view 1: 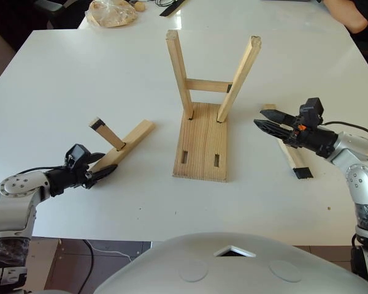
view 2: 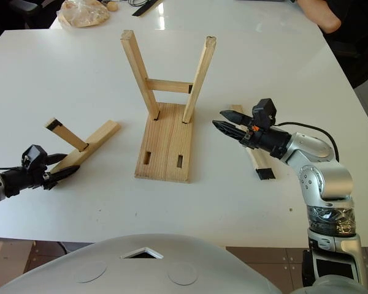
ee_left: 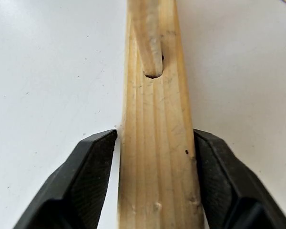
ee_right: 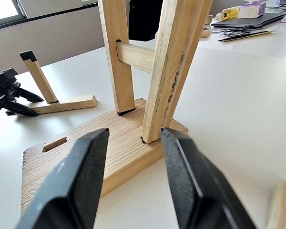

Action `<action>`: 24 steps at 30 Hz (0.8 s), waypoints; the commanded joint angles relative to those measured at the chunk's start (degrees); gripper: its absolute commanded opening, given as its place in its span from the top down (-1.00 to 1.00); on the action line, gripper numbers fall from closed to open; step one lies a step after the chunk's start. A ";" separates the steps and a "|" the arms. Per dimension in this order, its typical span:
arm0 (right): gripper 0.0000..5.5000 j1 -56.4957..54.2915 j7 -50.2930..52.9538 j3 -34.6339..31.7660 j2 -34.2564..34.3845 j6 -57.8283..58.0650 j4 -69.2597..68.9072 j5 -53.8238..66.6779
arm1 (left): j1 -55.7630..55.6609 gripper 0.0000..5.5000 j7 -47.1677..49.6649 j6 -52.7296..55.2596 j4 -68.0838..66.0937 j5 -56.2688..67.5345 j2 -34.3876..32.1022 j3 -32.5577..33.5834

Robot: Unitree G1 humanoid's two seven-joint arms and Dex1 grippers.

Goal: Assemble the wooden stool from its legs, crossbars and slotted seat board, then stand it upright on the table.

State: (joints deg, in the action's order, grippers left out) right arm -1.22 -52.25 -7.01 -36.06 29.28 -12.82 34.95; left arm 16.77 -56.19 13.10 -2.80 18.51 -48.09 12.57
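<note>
Two legs [view 1: 181, 70] plus crossbar [view 1: 207, 85] already sit in the far slots of the seat board [view 1: 201, 156], mid-table; near slots empty. Left claw [view 1: 109, 172] straddles the loose leg [view 1: 132, 139] on the left, not quite pinching; right claw [view 1: 260, 117] spread, hovering right.

Head eyes overlook the table [view 1: 61, 73]; wrist cameras close-up.

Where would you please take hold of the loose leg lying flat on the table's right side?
Probably mid-length, across its two long side faces, coming straight down from above: the loose leg lies flat on the table, so only its sides and top are free.
</note>
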 commanded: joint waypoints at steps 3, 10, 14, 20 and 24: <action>0.27 -1.71 -0.43 0.08 -0.44 -0.60 0.84 -0.74 | 0.23 0.26 -0.48 -0.61 -0.36 0.52 1.68 -0.13; 0.27 -8.53 -0.12 -4.35 -1.12 3.68 -0.71 7.65 | -12.56 0.26 4.29 10.69 11.55 24.90 2.38 10.81; 0.27 -19.46 1.04 -6.77 -0.99 11.18 -7.21 22.87 | -29.98 0.26 14.52 19.32 30.49 48.59 2.58 9.09; 0.27 -21.11 1.10 -1.48 -0.58 13.17 -9.55 22.30 | -30.14 0.26 18.96 22.33 32.58 48.07 5.78 4.29; 0.27 -21.85 2.74 -2.29 0.16 15.56 -10.67 26.46 | -30.32 0.26 20.80 24.11 35.67 50.63 5.59 4.34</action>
State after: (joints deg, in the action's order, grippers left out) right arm -22.30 -50.54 -8.99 -36.23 43.20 -22.39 58.78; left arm -12.79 -36.12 36.16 30.65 67.56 -42.18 16.87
